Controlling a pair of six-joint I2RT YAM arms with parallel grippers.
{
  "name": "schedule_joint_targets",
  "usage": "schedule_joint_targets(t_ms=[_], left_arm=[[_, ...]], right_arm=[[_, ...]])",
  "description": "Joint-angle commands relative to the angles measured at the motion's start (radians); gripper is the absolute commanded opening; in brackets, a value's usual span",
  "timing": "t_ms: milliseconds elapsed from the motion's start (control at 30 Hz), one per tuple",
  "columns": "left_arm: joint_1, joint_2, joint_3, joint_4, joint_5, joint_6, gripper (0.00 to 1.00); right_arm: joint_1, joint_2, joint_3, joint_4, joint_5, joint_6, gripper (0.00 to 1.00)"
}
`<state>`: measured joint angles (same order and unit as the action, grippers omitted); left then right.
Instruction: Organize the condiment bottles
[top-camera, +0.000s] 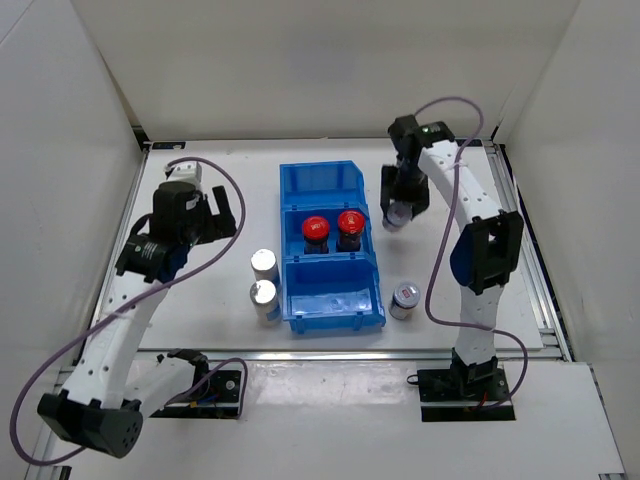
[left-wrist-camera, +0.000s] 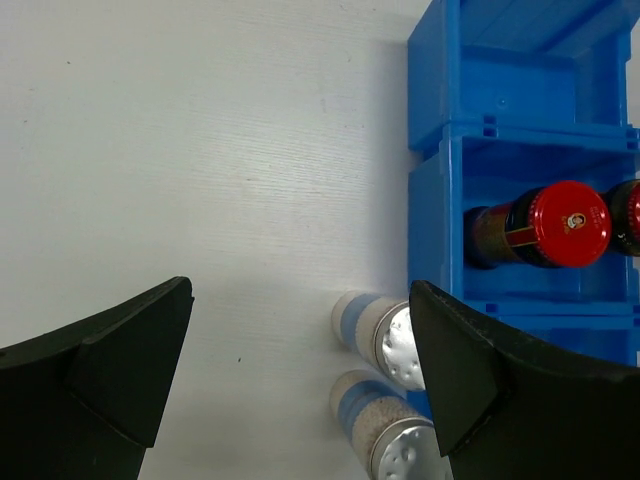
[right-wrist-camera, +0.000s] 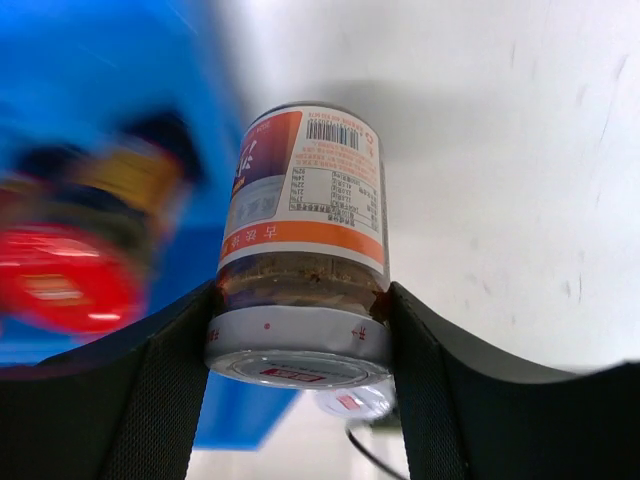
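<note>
Right gripper (right-wrist-camera: 300, 305) clamped on a grey-lidded bottle (right-wrist-camera: 305, 200) with an orange label, at 3 o'clock of the blue bin (top-camera: 330, 178). A second grey-lidded bottle (top-camera: 405, 298) stands on the surface (top-camera: 200, 310) at the bin's 4 o'clock. Left gripper (left-wrist-camera: 302, 300) wide open and empty at 9 o'clock, two red-capped bottles (top-camera: 316, 232) in the middle compartment, two silver-topped bottles (top-camera: 264, 265) just beside the bin at 8 o'clock.

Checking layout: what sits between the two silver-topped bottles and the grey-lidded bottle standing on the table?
The near compartment of the blue bin, with no bottle in it, separates the silver-topped bottles from the grey-lidded bottle; the top view shows this.
</note>
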<state>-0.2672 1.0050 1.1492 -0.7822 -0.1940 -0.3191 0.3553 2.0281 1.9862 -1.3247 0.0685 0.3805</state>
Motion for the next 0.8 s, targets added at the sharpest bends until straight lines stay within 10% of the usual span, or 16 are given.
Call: schedule_joint_targets(t_ms=[0, 767], left_arm=[[0.006, -0.065, -0.035, -0.028, 0.013, 0.014, 1.00], [0.016, -0.003, -0.036, -0.069, -0.070, 0.077, 1.00]], right_arm=[[0.001, 0.044, 0.261, -0.068, -0.005, 0.011, 0.00], [0.034, 0.393, 0.617, 0.252, -0.321, -0.124, 0.00]])
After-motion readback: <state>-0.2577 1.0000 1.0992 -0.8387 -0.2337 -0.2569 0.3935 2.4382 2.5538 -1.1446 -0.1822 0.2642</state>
